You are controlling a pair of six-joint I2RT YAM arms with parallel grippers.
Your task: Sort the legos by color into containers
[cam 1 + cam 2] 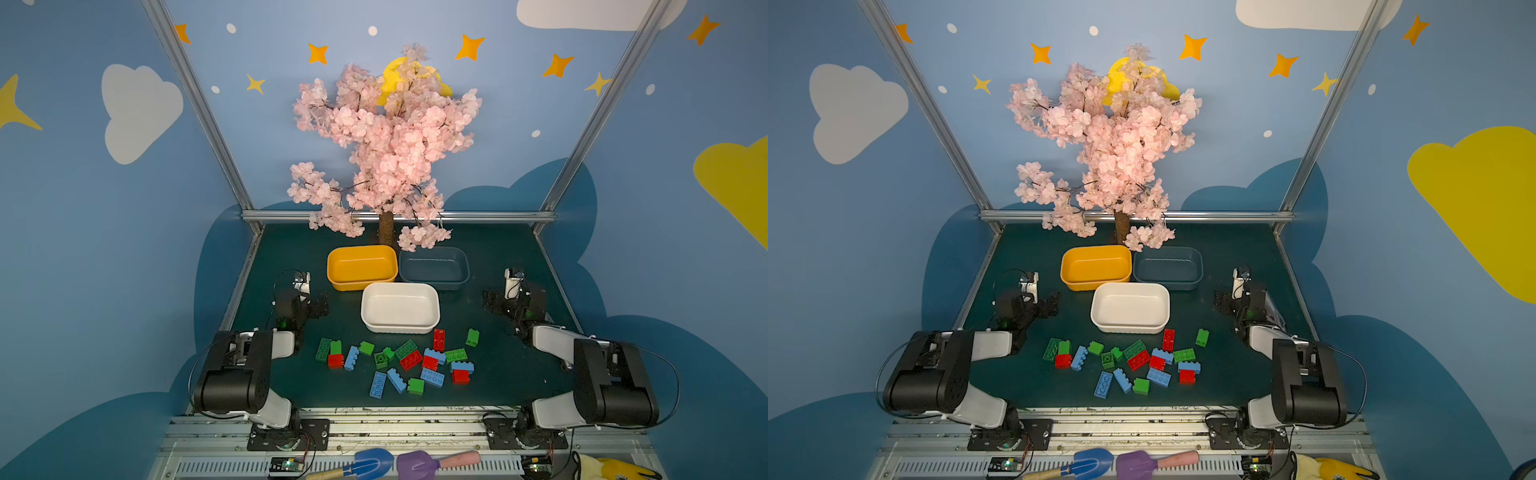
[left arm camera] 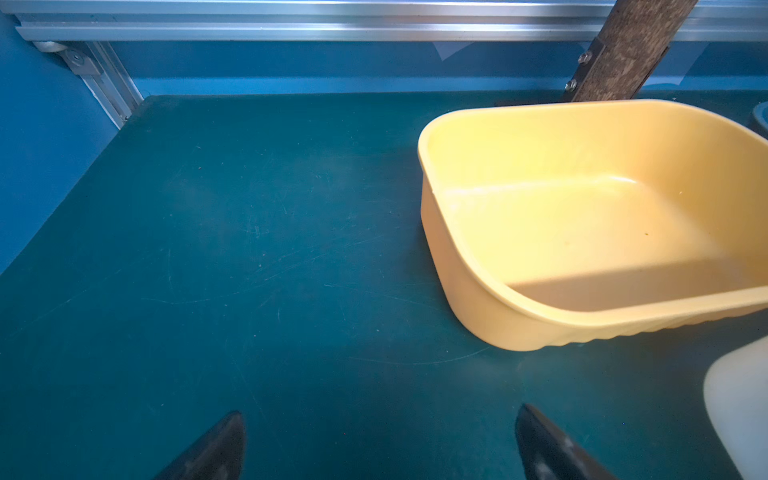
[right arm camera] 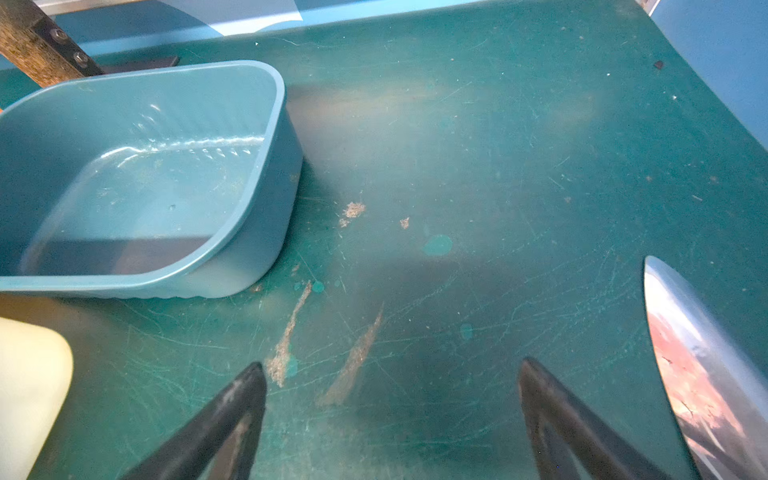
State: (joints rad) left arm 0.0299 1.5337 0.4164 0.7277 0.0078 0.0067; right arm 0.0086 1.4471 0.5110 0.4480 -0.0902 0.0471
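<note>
Currently both sets of jaws are spread wide, nothing held: left gripper [image 2: 380,411] over bare worktop [image 2: 249,249] beside yellow tub [image 1: 360,266], right gripper [image 3: 391,363] beside slate blue tub [image 1: 434,266]. Legos [image 1: 411,359] are scattered near the front edge, centre. White tub [image 1: 400,307] sits between them and both rear tubs. Blossom tree [image 1: 385,228] at the rear edge overhangs those. Shovels [image 1: 372,460] lie on the front rail [image 1: 415,428].
</note>
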